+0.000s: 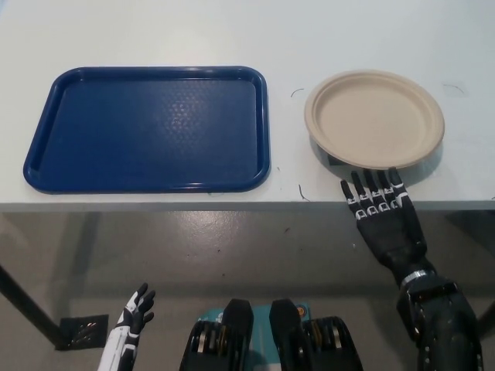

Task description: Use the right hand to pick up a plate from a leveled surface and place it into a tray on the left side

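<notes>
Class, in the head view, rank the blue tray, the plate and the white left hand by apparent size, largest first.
1. Blue tray
2. Plate
3. White left hand, partly cut off and at a different distance from the camera.

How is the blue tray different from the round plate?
The tray is dark blue and rectangular with rounded corners; the plate is beige and round. The tray is clearly the larger of the two. The tray lies on the left side of the table, the plate on the right, with the black right hand reaching up at the plate's near edge. The tray lies flat on the white table, the plate sits raised above it on a support, and both hold nothing.
</notes>
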